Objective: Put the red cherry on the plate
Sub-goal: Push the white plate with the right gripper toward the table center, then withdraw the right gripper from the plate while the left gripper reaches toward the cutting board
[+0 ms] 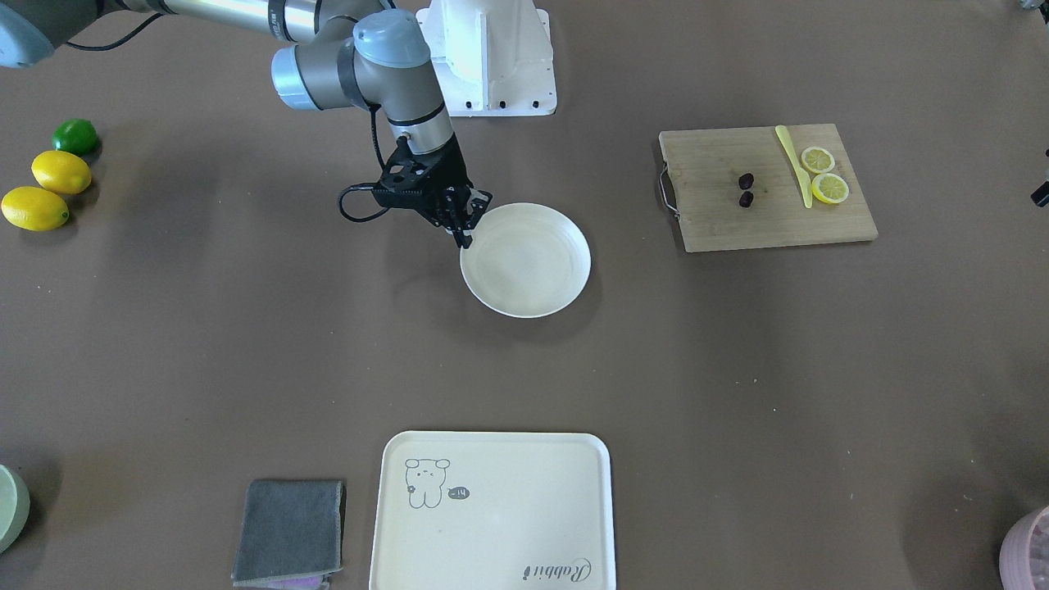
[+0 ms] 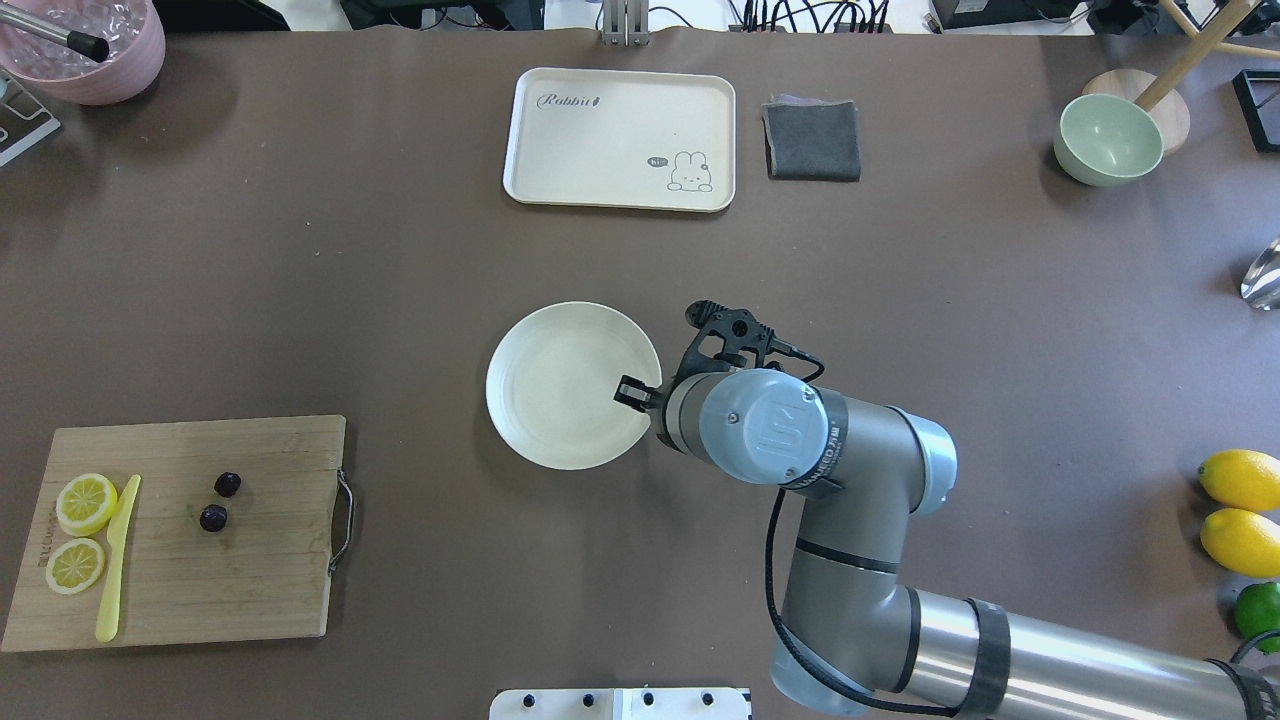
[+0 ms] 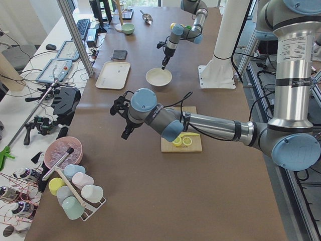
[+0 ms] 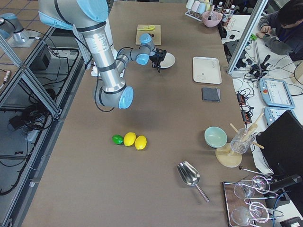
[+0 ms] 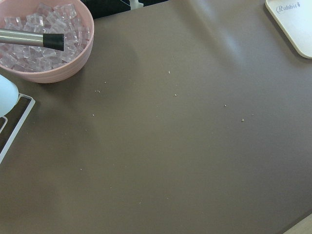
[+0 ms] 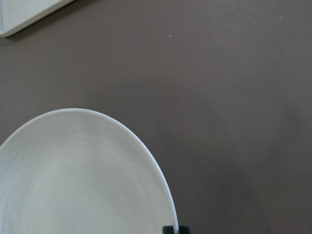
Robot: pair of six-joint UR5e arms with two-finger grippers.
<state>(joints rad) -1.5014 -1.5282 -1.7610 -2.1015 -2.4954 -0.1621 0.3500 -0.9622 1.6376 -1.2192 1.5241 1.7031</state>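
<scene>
Red cherries (image 2: 213,518) on cutting board (image 2: 260,560) beside yellow knife (image 2: 118,560); plate (image 2: 560,385) apart.

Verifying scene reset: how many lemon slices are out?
2. Both on the cutting board, beside the yellow knife: one lemon slice, the other just robot-side of it. None looks hidden.

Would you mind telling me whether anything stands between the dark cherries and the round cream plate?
Nothing visible does: from the dark maroon cherries on the wooden cutting board to the round cream plate lies only bare brown table.
</scene>
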